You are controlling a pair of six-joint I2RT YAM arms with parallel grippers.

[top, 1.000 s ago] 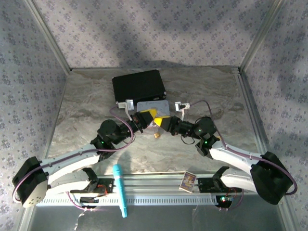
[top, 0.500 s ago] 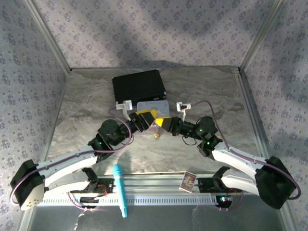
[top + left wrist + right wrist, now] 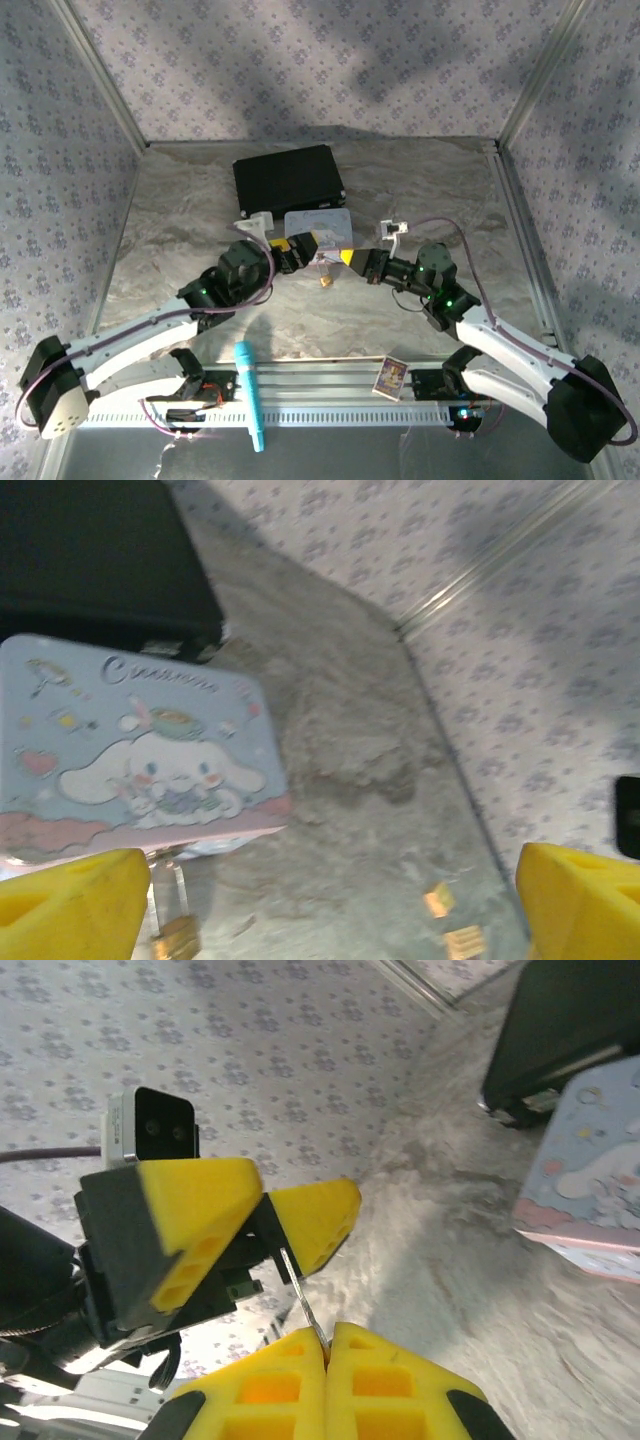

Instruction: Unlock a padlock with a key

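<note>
Both arms are in tight over the middle of the marble table [image 3: 180, 240], tips almost nose to nose at the centre of the overhead view. The right gripper [image 3: 327, 1338] has its yellow fingers pressed flat together at the bottom of its wrist view. They pinch the key [image 3: 303, 1298], a thin silvery sliver poking up and left out of the tips toward the left gripper [image 3: 268, 1228] just above. That left gripper is spread wide: on its own camera its fingers [image 3: 70, 900] sit one in the lower left corner, the other in the lower right, well apart. And there's the padlock [image 3: 175, 935], brass body at the bottom edge of that view with its thin shackle standing up. It is just beside the lower-left finger and just below the near edge of the pastel tin box [image 3: 140, 740]; whether it rests on the table I can't tell. Upper left, behind the tin, sits the black case [image 3: 90, 560]. Overhead, the brass padlock lies just below the two grippers, with a teal pen [image 3: 248, 395] and a small card [image 3: 390, 376] along the bottom of the frame.
</note>
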